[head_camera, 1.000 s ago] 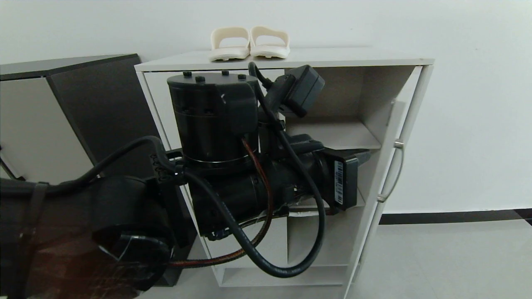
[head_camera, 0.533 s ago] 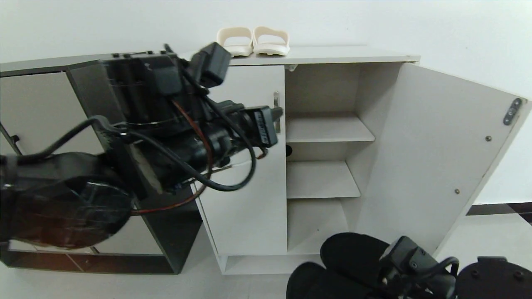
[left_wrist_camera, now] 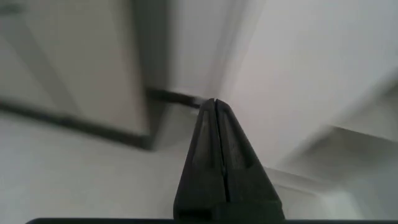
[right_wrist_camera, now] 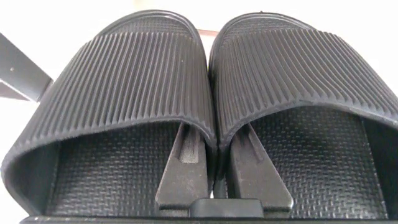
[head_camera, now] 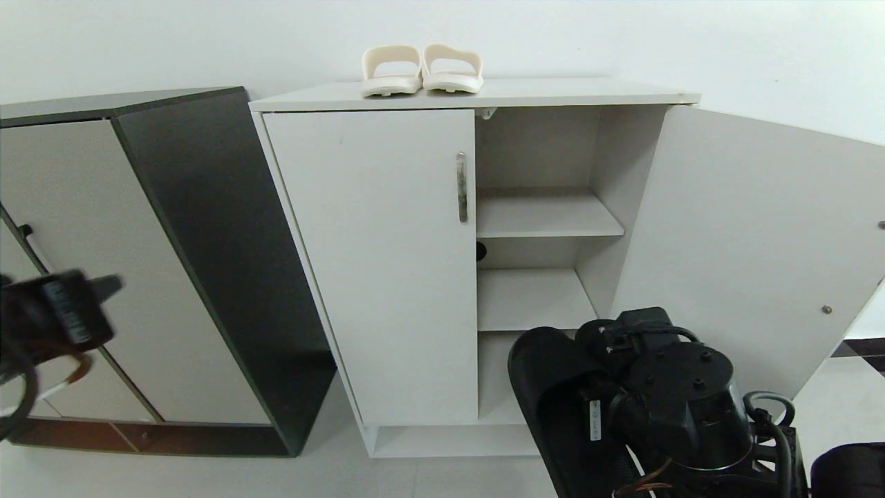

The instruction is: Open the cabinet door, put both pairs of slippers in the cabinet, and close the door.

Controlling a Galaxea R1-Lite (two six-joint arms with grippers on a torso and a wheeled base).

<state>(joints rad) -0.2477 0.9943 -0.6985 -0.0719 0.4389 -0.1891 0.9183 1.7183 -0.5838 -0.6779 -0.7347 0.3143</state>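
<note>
Black slippers [right_wrist_camera: 130,81] are showing matt rubbery straps, finely ribbed, with pebbled footbeds. Cream slippers [head_camera: 423,77] are looking smooth, matt, like foamy plastic. White cabinet [head_camera: 373,277] is showing smooth matt laminate, and its handle [head_camera: 461,187] is gleaming like brushed metal. Dark cabinet [head_camera: 221,242] is looking matt and smooth.

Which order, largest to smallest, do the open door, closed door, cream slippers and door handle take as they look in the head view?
Joint first: open door and closed door. They look much alike, and the open one swings nearer the camera, so they are left unranked.
Next: cream slippers.
Last: door handle.
</note>
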